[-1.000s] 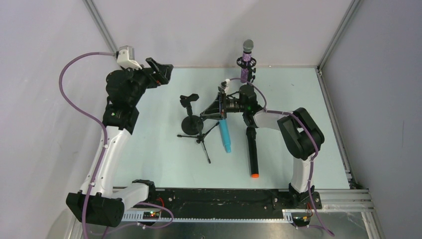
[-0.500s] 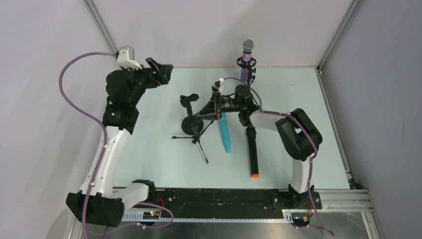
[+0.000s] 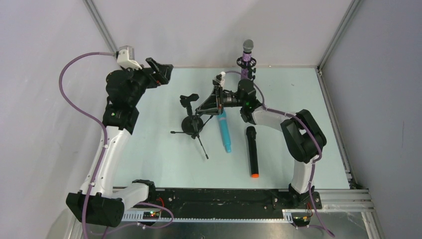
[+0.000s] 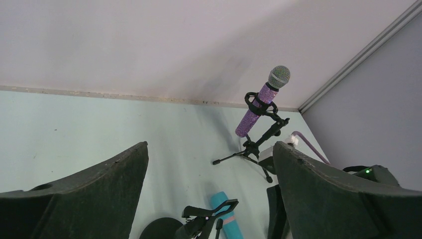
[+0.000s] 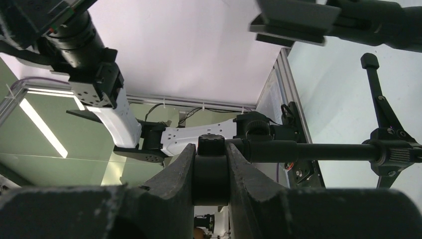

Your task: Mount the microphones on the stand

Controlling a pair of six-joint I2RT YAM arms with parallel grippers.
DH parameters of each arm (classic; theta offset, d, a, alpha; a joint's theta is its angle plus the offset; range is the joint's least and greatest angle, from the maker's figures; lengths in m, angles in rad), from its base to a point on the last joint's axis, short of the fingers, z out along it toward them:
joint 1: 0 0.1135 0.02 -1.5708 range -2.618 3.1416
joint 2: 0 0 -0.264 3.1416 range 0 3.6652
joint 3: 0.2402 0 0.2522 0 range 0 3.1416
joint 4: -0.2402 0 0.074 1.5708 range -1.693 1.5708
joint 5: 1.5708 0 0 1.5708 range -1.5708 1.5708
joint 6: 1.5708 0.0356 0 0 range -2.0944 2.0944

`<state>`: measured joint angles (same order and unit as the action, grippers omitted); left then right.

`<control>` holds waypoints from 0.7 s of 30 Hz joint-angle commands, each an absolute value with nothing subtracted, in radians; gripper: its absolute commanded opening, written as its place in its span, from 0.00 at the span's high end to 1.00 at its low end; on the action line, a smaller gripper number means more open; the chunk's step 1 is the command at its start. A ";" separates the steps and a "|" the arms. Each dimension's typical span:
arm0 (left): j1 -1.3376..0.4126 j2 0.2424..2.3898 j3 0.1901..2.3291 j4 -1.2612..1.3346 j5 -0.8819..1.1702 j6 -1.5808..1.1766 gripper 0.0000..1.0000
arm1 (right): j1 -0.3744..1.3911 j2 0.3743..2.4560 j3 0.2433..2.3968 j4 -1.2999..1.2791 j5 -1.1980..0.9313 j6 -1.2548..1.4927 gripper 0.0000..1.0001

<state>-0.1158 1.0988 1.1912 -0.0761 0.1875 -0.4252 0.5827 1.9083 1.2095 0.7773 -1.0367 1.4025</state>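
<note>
- left gripper (image 3: pixel 160 71): raised at far left, jaws spread wide, nothing between them.
- tripod (image 5: pixel 318 149): stem clamped between the fingers of the right gripper (image 5: pixel 211 154). In the right wrist view the stem runs across the frame and the legs are cut off at the right edge. I cannot say which way up it is.
- round base (image 3: pixel 191 124) with a clip (image 3: pixel 188 99) above it, mid-table. The tripod legs cross it from above, so I cannot tell whether the two touch.
- blue mic (image 3: pixel 225 132): flat on the table (image 3: pixel 149 149), just right of the tripod. Its far end is hidden under the right gripper.
- purple mic (image 4: pixel 251 114): tilted, head up, in the clip of the rear stand (image 4: pixel 268 132) at the back edge.
- black mic (image 3: pixel 253 149): flat, in full view, orange end toward the arm bases, apart from the blue mic.
</note>
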 commanded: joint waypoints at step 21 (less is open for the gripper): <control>-0.123 1.071 1.188 -0.043 0.184 -0.407 0.02 | 0.453 1.632 1.199 0.548 -0.998 1.213 1.00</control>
<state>-0.1177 1.0985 1.1912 -0.0761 0.1871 -0.4252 0.4576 1.7054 1.1995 0.5201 -1.0245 1.2240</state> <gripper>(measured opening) 0.984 0.285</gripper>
